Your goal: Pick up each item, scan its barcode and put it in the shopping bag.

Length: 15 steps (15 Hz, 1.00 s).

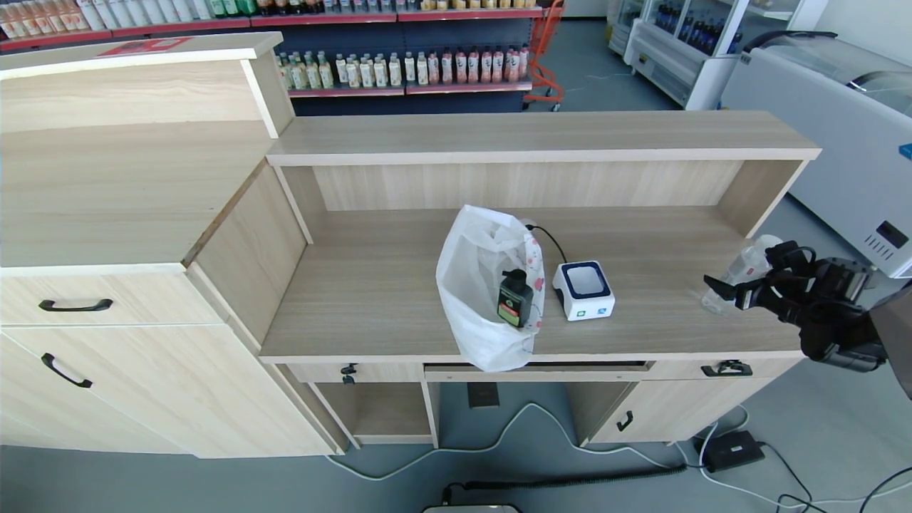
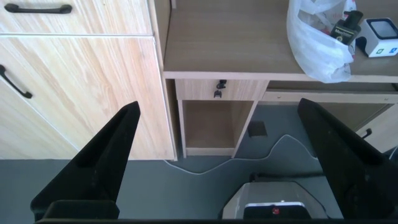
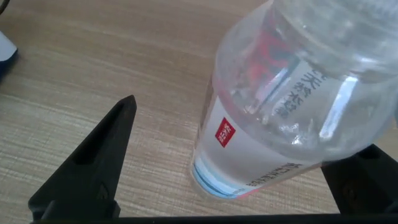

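Item: clear bottle (image 1: 741, 274), which stood leaning at the counter's (image 1: 399, 285) right end between the right gripper's (image 3: 239, 149) wide-spread fingers, ungripped; left gripper (image 2: 219, 106) equally wide, high left; hazard: an uneven closing finger could topple it off the edge.

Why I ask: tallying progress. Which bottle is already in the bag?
The dark bottle, inside the white bag; the clear bottle is out on the counter, at the right hand.

matte black right gripper (image 1: 744, 279) with wedge-shaped fingers (image 3: 87, 168), looped black cables (image 1: 805, 251) on its wrist.
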Tool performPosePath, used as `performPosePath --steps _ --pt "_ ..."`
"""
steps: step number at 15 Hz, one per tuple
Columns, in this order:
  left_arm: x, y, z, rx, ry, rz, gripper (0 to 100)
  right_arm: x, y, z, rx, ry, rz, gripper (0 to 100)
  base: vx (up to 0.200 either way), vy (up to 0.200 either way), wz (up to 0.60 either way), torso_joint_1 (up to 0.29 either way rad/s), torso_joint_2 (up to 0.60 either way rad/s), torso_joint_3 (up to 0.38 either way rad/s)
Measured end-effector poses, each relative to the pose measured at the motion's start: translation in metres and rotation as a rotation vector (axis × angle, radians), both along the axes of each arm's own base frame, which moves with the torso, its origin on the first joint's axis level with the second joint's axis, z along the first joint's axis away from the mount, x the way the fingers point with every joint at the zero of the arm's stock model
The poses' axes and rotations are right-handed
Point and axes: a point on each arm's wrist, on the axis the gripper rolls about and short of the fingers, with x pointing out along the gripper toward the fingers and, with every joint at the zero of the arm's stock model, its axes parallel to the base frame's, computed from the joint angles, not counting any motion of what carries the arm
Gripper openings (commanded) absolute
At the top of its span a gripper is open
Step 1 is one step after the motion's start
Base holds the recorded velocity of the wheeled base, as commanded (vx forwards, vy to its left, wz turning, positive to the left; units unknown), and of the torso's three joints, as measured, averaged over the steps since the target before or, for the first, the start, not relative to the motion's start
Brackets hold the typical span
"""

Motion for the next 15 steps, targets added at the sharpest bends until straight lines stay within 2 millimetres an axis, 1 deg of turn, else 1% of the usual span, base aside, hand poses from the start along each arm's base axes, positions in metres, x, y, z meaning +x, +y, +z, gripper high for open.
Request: performPosePath --steps 1,4,8,11,13,15 --pt "0.0 0.0 0.0 0.0 0.0 0.0 100 0.001 -0.002 0.001 0.0 0.001 -0.003 0 0.0 0.0 0.0 0.0 0.0 0.0" --pt "0.0 0.0 0.0 0.0 0.0 0.0 100 0.006 -0.003 0.001 -0.005 -0.011 -0.003 0 0.0 0.0 0.0 0.0 0.0 0.0" --pt "0.0 0.0 0.0 0.0 0.0 0.0 100 0.013 0.002 -0.006 -0.006 -0.013 0.01 0 0.0 0.0 0.0 0.0 0.0 0.0" --pt "0.0 0.0 0.0 0.0 0.0 0.0 100 0.015 0.003 -0.006 -0.008 -0.02 0.013 0 0.0 0.0 0.0 0.0 0.0 0.0" --pt "0.0 0.0 0.0 0.0 0.0 0.0 100 0.014 0.0 -0.005 -0.009 -0.023 0.008 0 0.0 0.0 0.0 0.0 0.0 0.0" --pt "0.0 0.0 0.0 0.0 0.0 0.0 100 0.012 -0.007 -0.005 -0.011 -0.026 -0.006 0 0.0 0.0 0.0 0.0 0.0 0.0"
